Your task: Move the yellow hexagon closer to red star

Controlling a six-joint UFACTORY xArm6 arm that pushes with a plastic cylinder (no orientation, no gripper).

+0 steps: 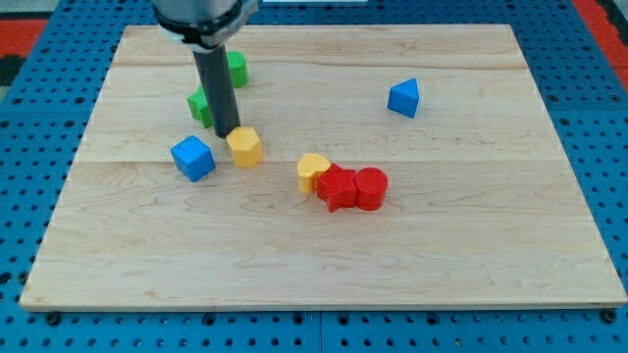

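Observation:
The yellow hexagon point(244, 146) lies left of the board's middle. My tip point(227, 132) stands right at its upper left side, touching or nearly touching it. The red star point(337, 186) lies near the board's middle, to the right of and below the hexagon. A yellow heart-shaped block point(313, 171) sits against the star's left side, between the hexagon and the star. A red cylinder point(371, 187) sits against the star's right side.
A blue cube point(192, 158) lies just left of the hexagon. Two green blocks sit behind the rod, one point(200, 105) at its left and one point(237, 68) higher up. A blue triangular block point(403, 98) lies at the upper right. The wooden board point(324, 265) rests on a blue pegboard.

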